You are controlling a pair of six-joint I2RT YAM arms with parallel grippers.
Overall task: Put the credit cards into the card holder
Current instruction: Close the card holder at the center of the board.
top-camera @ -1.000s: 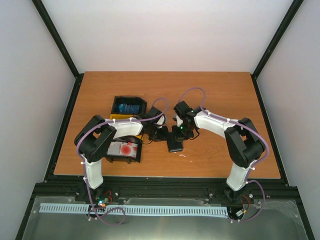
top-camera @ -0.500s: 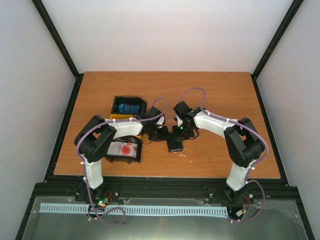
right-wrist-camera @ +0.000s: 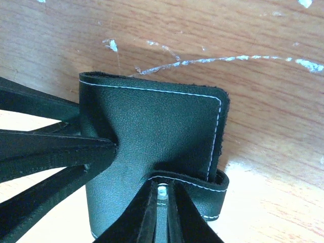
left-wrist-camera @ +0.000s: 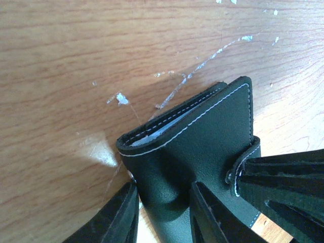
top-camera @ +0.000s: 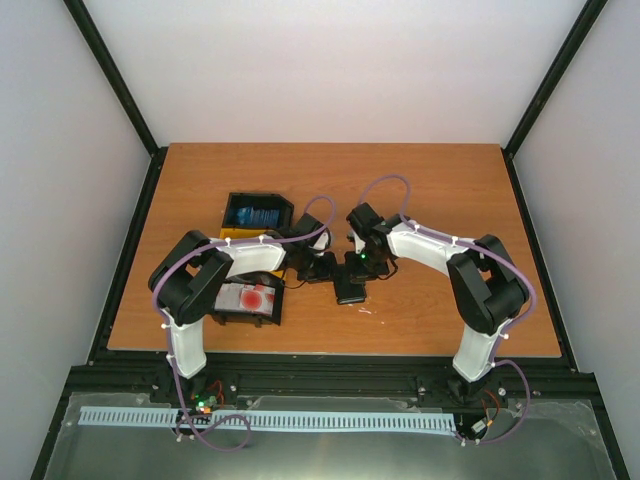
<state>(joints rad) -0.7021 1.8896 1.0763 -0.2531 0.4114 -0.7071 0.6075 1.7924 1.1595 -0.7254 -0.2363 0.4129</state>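
Note:
The card holder [top-camera: 350, 291], a folded black wallet, lies mid-table between both arms. My left gripper [top-camera: 325, 268] is shut on its left side. In the left wrist view one finger sits at the wallet's edge and the other dents its face [left-wrist-camera: 202, 147]. A pale card edge [left-wrist-camera: 152, 135] shows inside the fold. My right gripper [right-wrist-camera: 162, 185] is shut, and its tips rest on the snap tab [right-wrist-camera: 212, 185] over the metal snap. Credit cards, white with red blotches [top-camera: 250, 299], lie in the near bin. Blue ones [top-camera: 255, 214] lie in the far bin.
A black bin [top-camera: 228, 316] sits at the front left by the left arm. A black and yellow bin [top-camera: 232, 200] stands behind it. The table [top-camera: 450, 190] has scratched wood around the wallet, and black frame rails run along its edges.

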